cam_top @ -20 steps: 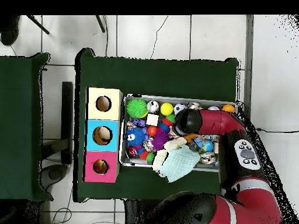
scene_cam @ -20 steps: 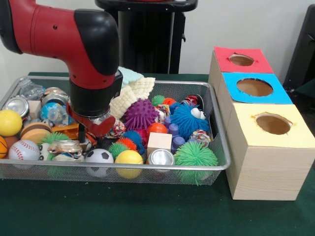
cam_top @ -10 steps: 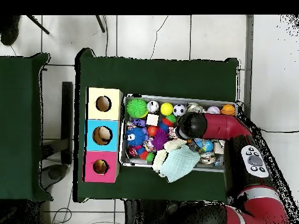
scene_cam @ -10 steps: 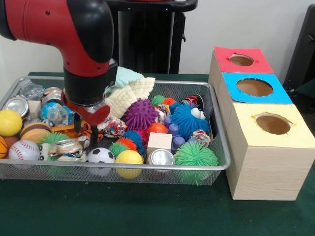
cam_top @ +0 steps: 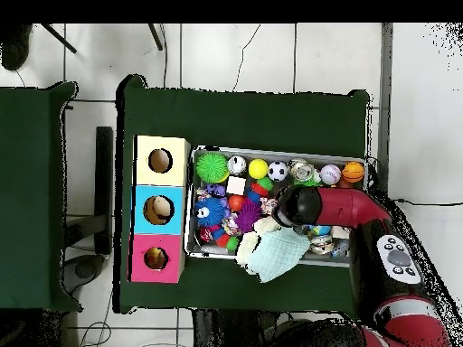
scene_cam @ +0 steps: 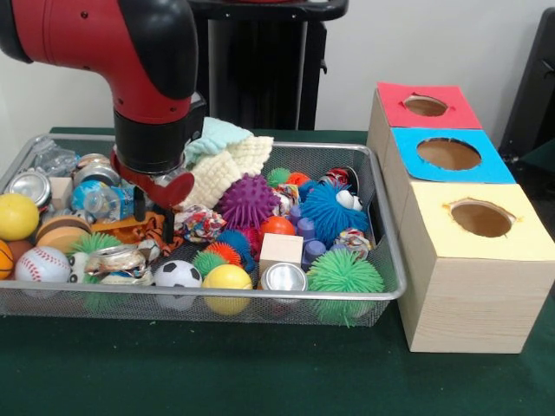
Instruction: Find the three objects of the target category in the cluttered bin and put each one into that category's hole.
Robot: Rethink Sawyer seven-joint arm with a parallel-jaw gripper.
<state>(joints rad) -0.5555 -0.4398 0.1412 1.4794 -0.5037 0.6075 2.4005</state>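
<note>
**One gripper above a crowded mesh bin**

Many small toys and cans fill the silver wire-mesh bin (scene_cam: 381, 217) on the green table (scene_cam: 260, 373). At its left end lie a yellow ball (scene_cam: 17, 216), a white baseball with red stitching (scene_cam: 41, 264) and a crushed silver can (scene_cam: 30, 185). Next comes the red and black arm (scene_cam: 130, 61), reaching down into the bin's left half, with its gripper (scene_cam: 151, 218) hanging just above an orange tiger-striped toy (scene_cam: 139, 230); the two dark fingers (scene_cam: 166, 224) stand a little apart, and nothing can be seen held between them (though the clutter behind makes this hard to judge). Below it at the front wall sit a black-and-white football (scene_cam: 177, 275), a second yellow ball (scene_cam: 227, 278) and an upright silver can (scene_cam: 284, 277). Further right are a purple spiky ball (scene_cam: 247, 200), a blue fuzzy toy with eyes (scene_cam: 329, 211) and a green spiky ball (scene_cam: 344, 272). Right of the bin, well apart from the gripper, stands a wooden box with three holes: yellow (scene_cam: 481, 217), blue (scene_cam: 448, 153) and red (scene_cam: 425, 106).
</note>
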